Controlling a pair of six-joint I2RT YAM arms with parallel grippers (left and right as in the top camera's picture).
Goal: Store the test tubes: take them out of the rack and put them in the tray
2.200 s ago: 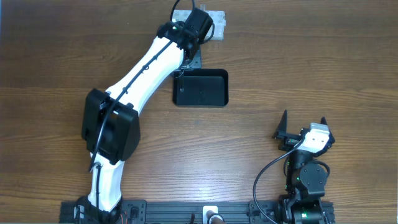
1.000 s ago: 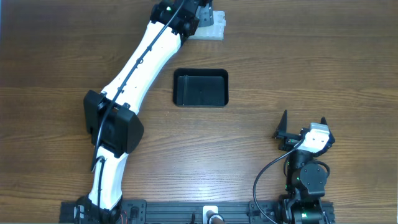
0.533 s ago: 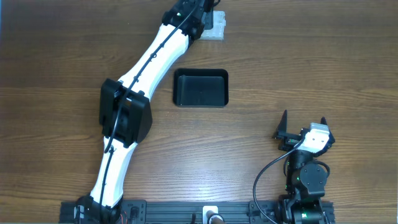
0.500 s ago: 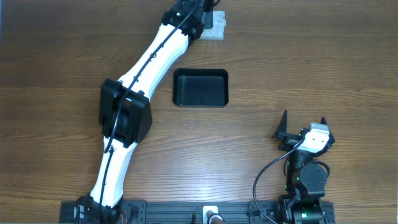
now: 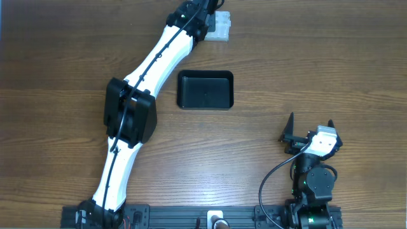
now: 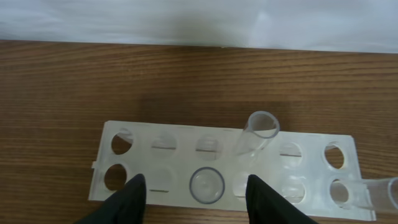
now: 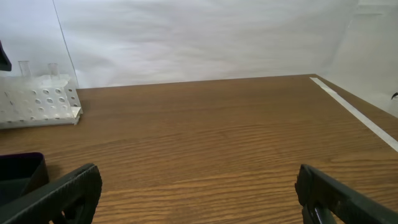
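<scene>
The clear plastic rack point(image 6: 224, 165) lies on the wood at the table's far side, also seen as the rack point(image 5: 220, 26) in the top view. One test tube point(image 6: 206, 185) stands in its near row, right between my left gripper's fingers. A second tube point(image 6: 256, 137) leans in the row behind, and a third tube point(image 6: 376, 193) sits at the rack's end. My left gripper point(image 6: 198, 196) hovers open over the rack. The black tray point(image 5: 205, 90) lies nearer, mid-table; it is empty. My right gripper point(image 5: 310, 129) rests open near its base, holding nothing.
The left arm point(image 5: 156, 63) stretches diagonally across the table's left half, passing beside the tray's left edge. From the right wrist, the rack point(image 7: 40, 99) and a tray corner point(image 7: 18, 167) show far off. A white wall point(image 7: 199, 37) backs the table.
The left arm has swung from the tray's far left corner back up to the rack and settled over it. The right arm has stayed still.
</scene>
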